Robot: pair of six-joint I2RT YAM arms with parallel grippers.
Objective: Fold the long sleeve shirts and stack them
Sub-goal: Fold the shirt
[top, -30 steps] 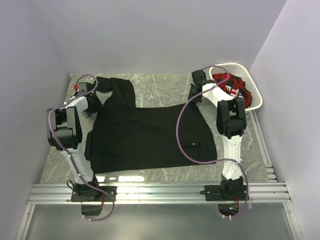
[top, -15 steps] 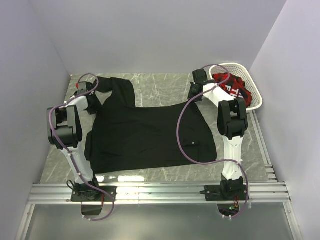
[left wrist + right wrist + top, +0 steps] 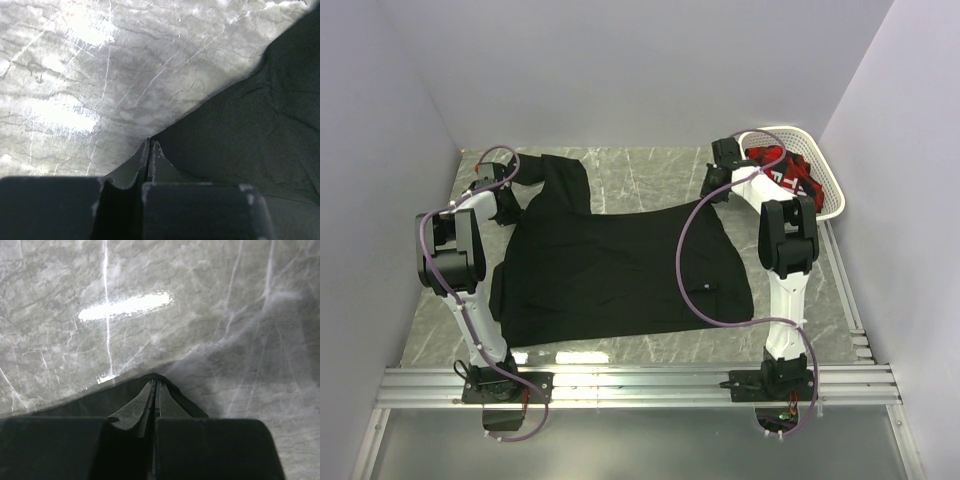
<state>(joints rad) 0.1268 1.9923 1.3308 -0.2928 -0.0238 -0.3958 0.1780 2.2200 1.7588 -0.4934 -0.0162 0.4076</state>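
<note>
A black long sleeve shirt (image 3: 620, 270) lies spread flat on the marble table, one sleeve (image 3: 565, 175) reaching toward the far left. My left gripper (image 3: 510, 207) sits at the shirt's far left edge. In the left wrist view its fingertips (image 3: 149, 145) are pressed together right on the edge of the black fabric (image 3: 250, 130). My right gripper (image 3: 712, 188) is at the shirt's far right corner. In the right wrist view it (image 3: 155, 385) is shut, with a fold of black cloth (image 3: 185, 397) wrapped round the tips.
A white basket (image 3: 830, 195) stands at the far right, with red and black clothes (image 3: 785, 172) in it, close to the right arm. Grey walls close in the table on three sides. A metal rail (image 3: 640, 385) runs along the near edge.
My left gripper has closed at the shirt's edge. The right gripper has shifted slightly right toward the basket, still shut on the corner.
</note>
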